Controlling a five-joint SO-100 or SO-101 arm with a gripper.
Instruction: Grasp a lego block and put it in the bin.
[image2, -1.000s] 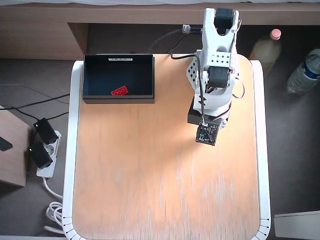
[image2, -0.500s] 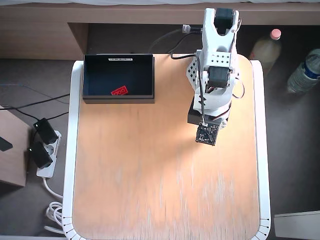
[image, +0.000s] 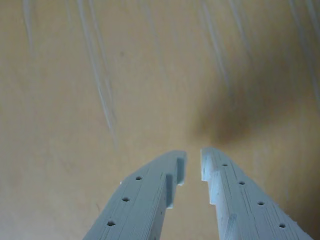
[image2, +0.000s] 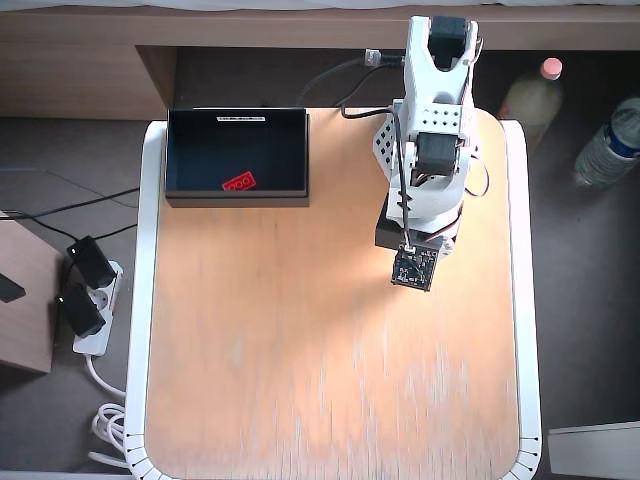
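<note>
Overhead view: bright, even, daylight-like, a bit washed out w/ pale streaky sheen on the table (image2: 300, 380) toward the pic's bottom. Shadows soft & short — arm casts hardly any; the bin (image2: 180, 150) interior reads near black, the lego block (image2: 238, 182) inside still clear red. Focus decent, fine detail mushy, no obvious edge distortion.

Wrist view: warmer, dimmer, soft overall — wood grain smeared into pale streaks. Diffuse dark shadow patch just above and right of the gripper (image: 192, 162) tips. Fingers (image: 145, 200) pale blue-grey, slightly blurred, no hard glare.
</note>
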